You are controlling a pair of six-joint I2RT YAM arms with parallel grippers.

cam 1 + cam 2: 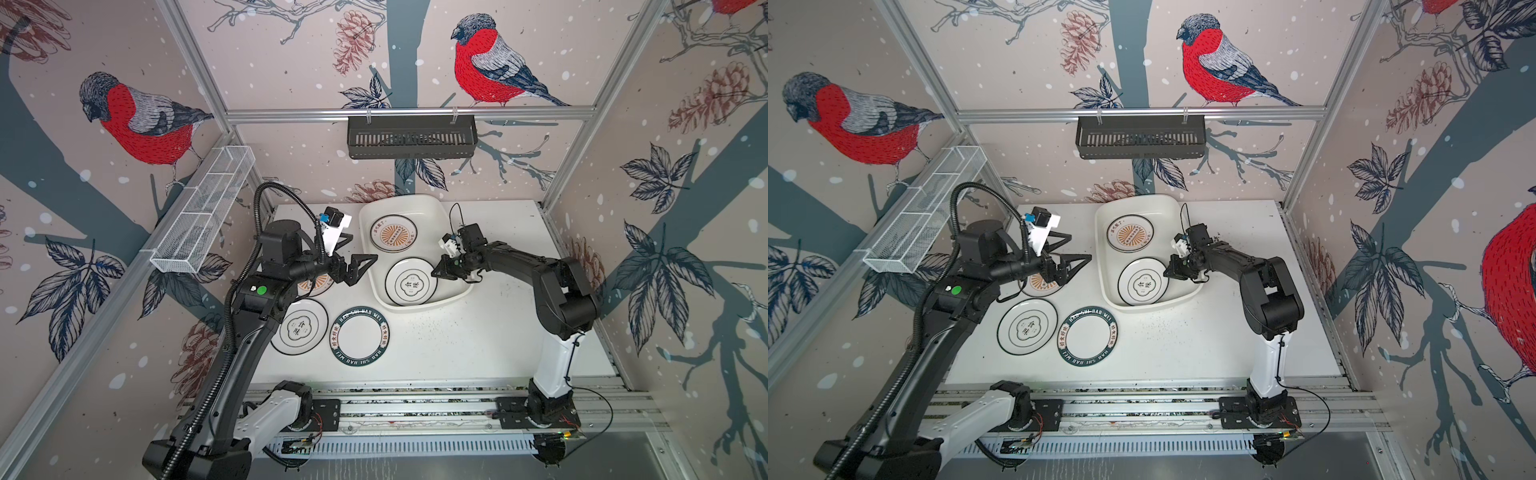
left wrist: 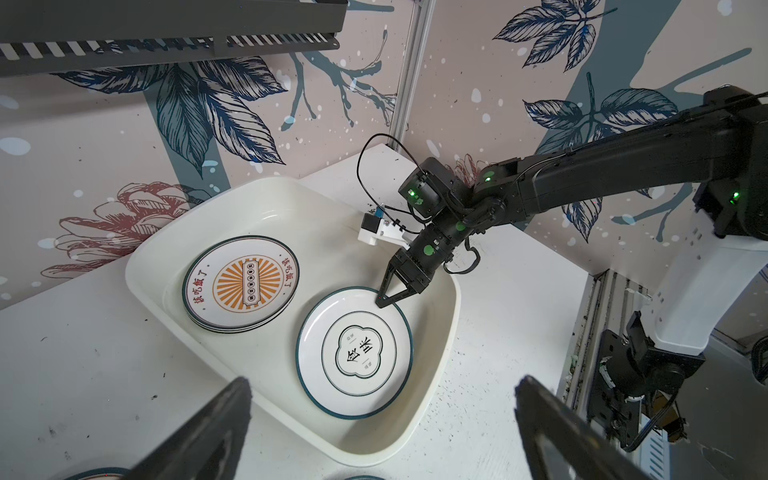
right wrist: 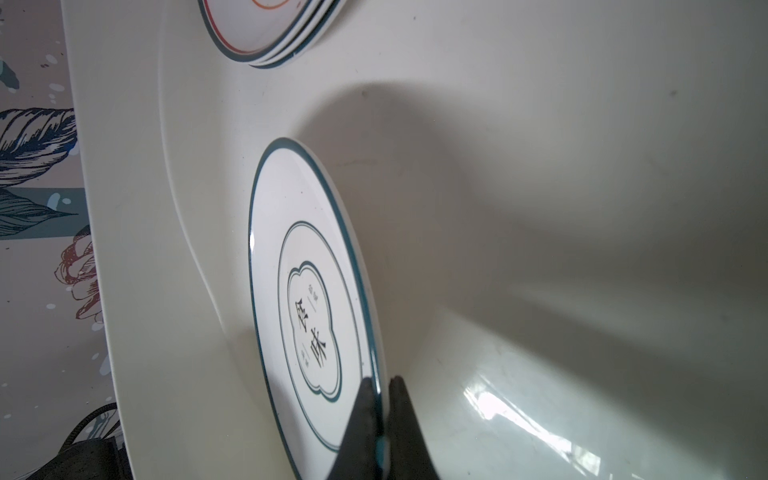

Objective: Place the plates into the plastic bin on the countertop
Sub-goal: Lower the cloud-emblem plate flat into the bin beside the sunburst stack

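Observation:
The cream plastic bin (image 1: 415, 199) (image 2: 340, 232) stands at the back of the countertop (image 1: 478, 345). Inside it lie a sunburst plate stack (image 1: 392, 233) (image 2: 241, 284) and an emblem plate (image 1: 411, 284) (image 2: 357, 353). My right gripper (image 1: 436, 272) (image 3: 380, 382) is shut on the emblem plate's thin dark rim. On the countertop lie a second emblem plate (image 1: 298, 326), a plate with a lettered green rim and a sunburst plate (image 1: 316, 286) half hidden under my left arm. Just left of the bin, my left gripper (image 1: 365, 248) (image 2: 382, 382) hangs open, holding nothing.
A black slotted rack (image 1: 411, 137) hangs on the back wall above the bin. A white wire-mesh basket (image 1: 203, 208) is fixed along the left wall. Aluminium rails (image 1: 415, 409) carrying both arm bases run along the front edge.

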